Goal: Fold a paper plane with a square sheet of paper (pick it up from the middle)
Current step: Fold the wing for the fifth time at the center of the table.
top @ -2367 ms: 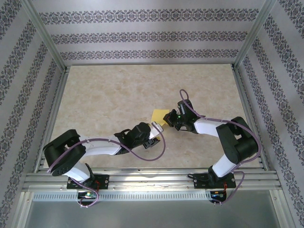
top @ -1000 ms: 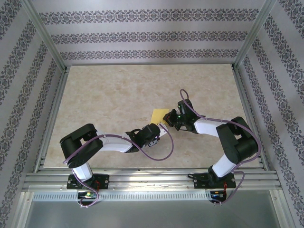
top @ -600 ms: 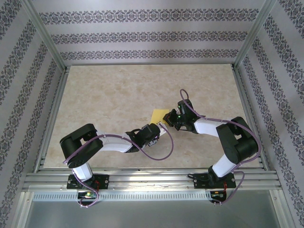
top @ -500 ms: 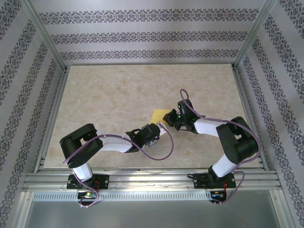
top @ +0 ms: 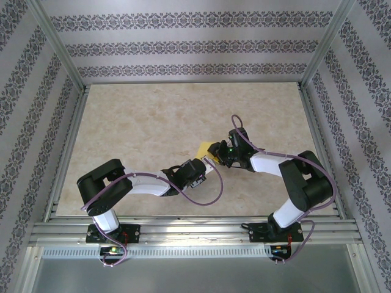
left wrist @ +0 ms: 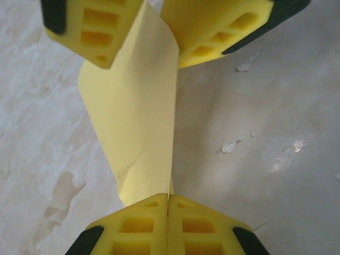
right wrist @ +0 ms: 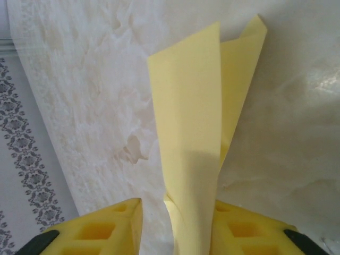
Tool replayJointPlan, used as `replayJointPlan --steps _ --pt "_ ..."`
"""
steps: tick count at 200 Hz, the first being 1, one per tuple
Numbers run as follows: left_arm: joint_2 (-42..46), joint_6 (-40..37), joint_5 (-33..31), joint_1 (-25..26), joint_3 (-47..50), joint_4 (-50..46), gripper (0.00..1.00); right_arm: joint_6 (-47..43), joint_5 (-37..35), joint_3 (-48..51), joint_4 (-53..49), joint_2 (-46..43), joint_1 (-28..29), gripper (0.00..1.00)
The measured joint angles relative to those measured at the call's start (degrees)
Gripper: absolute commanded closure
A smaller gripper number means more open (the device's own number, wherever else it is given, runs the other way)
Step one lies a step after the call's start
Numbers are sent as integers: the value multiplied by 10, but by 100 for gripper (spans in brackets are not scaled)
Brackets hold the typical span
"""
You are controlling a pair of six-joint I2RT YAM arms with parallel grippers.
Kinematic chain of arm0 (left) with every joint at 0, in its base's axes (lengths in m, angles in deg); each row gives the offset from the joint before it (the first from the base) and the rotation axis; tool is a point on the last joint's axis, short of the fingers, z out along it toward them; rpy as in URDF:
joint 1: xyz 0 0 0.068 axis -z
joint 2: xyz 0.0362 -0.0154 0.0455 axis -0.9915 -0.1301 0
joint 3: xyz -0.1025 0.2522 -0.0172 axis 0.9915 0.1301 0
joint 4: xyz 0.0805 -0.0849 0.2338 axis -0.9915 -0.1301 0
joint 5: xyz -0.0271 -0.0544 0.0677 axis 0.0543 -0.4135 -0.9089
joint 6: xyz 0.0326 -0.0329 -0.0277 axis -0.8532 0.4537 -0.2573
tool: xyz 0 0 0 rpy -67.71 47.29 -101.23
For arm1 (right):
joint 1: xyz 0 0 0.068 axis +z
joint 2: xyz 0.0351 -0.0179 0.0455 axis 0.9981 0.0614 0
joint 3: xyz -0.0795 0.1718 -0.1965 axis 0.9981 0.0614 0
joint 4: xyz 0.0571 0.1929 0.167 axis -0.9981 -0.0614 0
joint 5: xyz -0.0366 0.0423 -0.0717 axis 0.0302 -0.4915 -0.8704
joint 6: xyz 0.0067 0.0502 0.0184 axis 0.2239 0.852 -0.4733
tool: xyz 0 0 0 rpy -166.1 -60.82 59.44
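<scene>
Hanging over the counter (left wrist: 265, 106), the folded square sheet of paper (left wrist: 133, 122) is being pinched endwise by the left gripper (left wrist: 168, 199); the right gripper (right wrist: 176, 206) is opening around its opposite end.

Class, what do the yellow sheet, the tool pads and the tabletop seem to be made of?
Yellow sheet: thin matte paper; it curls and holds creases. Tool pads: probably foam or soft plastic, matte, with moulded square pockets. Tabletop: marble-patterned, slightly shiny, perhaps a printed covering, chipped in spots.
</scene>
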Motion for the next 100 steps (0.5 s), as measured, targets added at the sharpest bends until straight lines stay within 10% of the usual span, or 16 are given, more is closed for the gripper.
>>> replayJointPlan --steps 100 --pt "-20 97 19 -1 0 11 94 -70 -60 57 -103 -158 -60 53"
